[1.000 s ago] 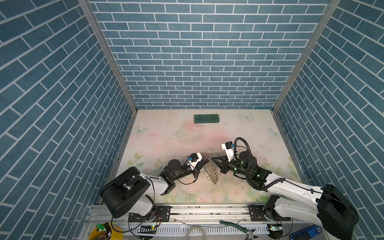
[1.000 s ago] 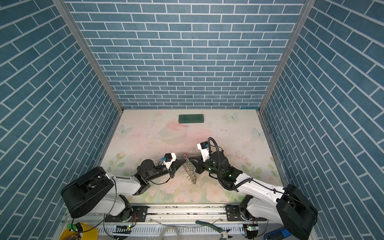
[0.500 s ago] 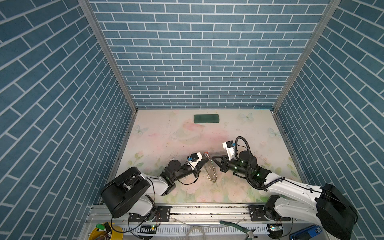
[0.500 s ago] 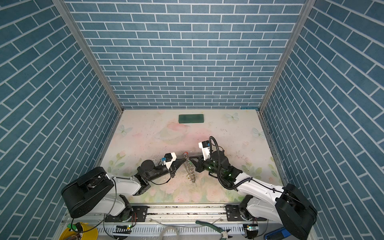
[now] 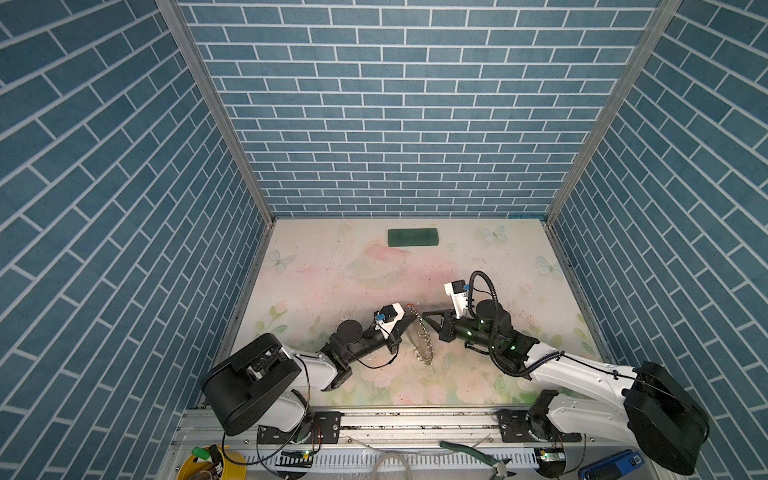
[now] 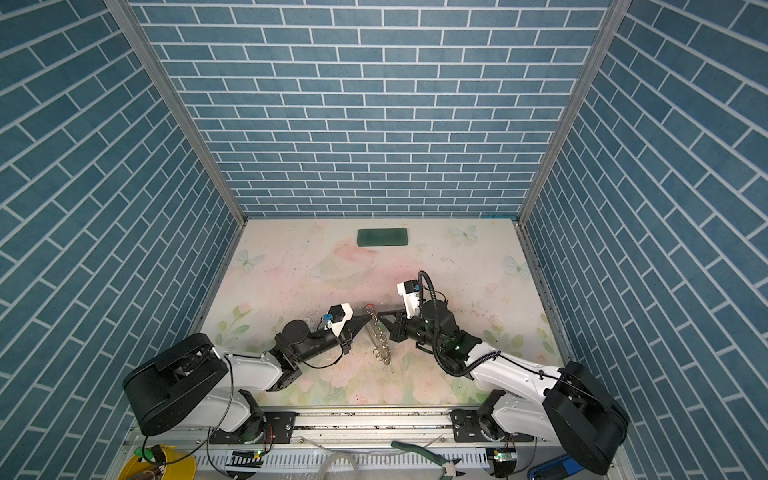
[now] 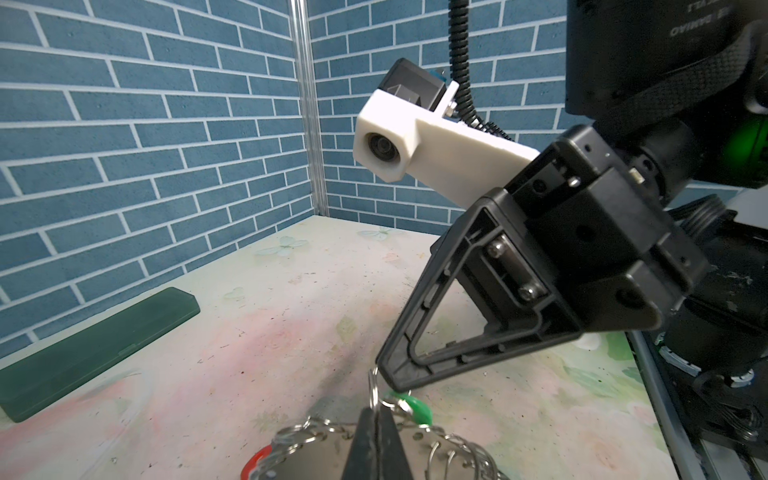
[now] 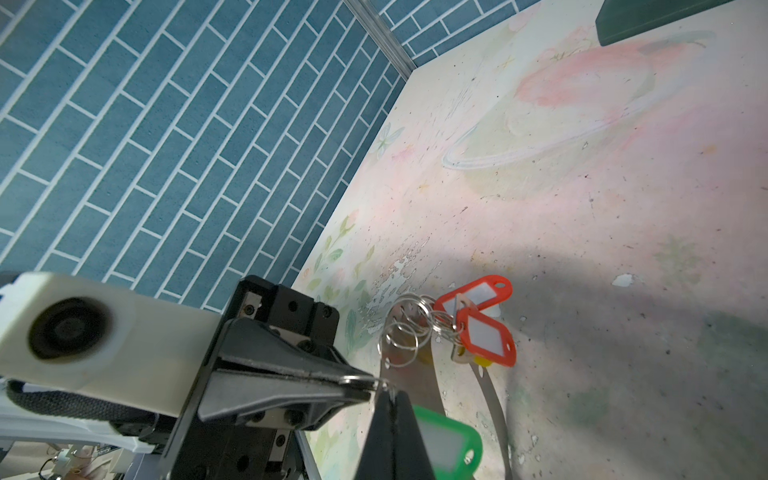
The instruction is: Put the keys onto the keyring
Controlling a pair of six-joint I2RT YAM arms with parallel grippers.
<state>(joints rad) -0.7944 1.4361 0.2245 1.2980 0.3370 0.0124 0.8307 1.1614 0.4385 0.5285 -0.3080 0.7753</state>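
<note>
Between the two arms, above the counter near its front, the keyring hangs edge-on: a dark grey hoop fringed with silver split rings, with two red-tagged keys clustered on them. The left gripper is clamped on one small ring and the right gripper is closed, tip against that ring. Whether the right one pinches ring or green tag stays unclear, a yellow tag barely peeks out, and both wrist views cut the hoop off

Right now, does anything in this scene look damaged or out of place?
Yes. The table's printed covering is flaked and scratched beside the keyring, with a white chip farther out. Nothing else stands out.
</note>
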